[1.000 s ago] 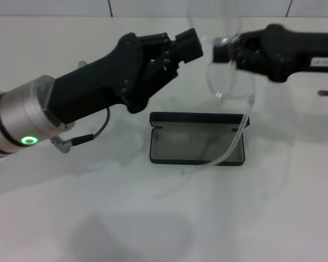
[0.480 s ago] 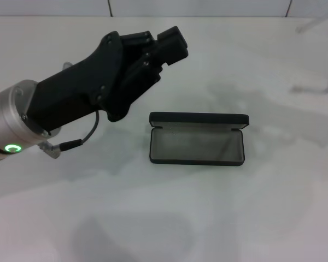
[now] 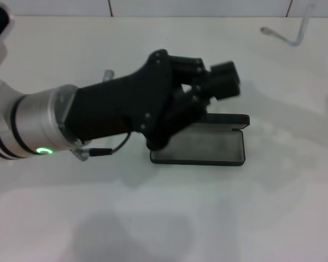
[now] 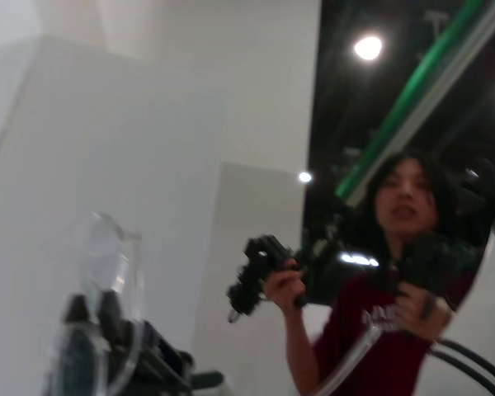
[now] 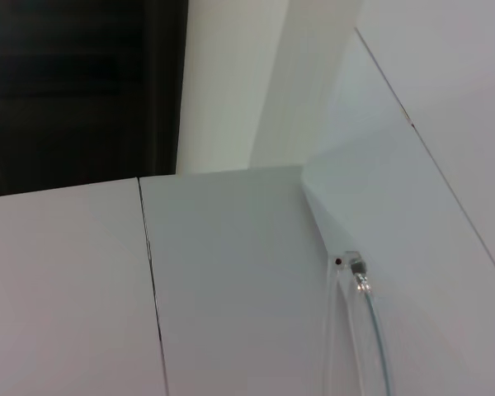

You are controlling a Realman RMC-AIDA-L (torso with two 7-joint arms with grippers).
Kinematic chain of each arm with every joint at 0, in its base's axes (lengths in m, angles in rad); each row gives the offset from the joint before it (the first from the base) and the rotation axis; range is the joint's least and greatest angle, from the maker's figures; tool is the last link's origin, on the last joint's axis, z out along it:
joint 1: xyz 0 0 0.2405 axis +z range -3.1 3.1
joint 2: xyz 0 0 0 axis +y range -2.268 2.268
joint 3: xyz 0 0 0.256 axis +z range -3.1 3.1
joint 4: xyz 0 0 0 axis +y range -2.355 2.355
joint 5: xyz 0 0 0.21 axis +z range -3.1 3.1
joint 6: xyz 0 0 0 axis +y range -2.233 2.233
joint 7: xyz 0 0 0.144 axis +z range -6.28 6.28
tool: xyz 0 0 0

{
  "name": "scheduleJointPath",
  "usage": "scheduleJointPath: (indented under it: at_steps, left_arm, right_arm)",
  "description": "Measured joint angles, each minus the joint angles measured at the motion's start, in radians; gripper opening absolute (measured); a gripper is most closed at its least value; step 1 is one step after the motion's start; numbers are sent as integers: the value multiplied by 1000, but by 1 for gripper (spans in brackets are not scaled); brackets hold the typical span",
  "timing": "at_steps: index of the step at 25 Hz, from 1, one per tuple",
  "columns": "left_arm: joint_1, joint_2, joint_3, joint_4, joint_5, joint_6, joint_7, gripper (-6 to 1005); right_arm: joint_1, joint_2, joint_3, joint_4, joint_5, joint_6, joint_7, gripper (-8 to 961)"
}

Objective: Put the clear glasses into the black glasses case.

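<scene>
Since half a second earlier, left gripper [image 3: 221, 82], nearly closed, was moved over the open, empty black glasses case [image 3: 208, 147]; clear glasses [image 3: 287, 33] remained outside.

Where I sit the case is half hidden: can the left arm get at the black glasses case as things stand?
Probably yes. The left gripper hovers right over the open black glasses case, and nothing shows between them. The clear glasses are held up in the right gripper.

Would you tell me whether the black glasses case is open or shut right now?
Open: in the head view the black glasses case shows its grey lining, lid up behind, left gripper above it.
</scene>
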Motion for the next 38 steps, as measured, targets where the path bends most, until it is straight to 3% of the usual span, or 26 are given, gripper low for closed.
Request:
scheduleJointPath:
  at_steps: [7, 17, 26, 38]
  left_arm:
    - [-24, -3, 66, 7, -1, -3, 63, 68]
    - [-32, -4, 79, 1, -55, -19, 73, 68]
    - [-26, -2, 73, -56, -133, -22, 80, 68]
    - [-24, 1, 81, -74, -135, -66, 76, 68]
  right_arm:
    - [59, 3, -17, 80, -3, 48, -77, 118]
    - [82, 7, -182, 104, 0, 130, -150, 117]
    - [87, 7, -230, 127, 3, 155, -177, 117]
    - [67, 7, -256, 122, 65, 170, -178, 117]
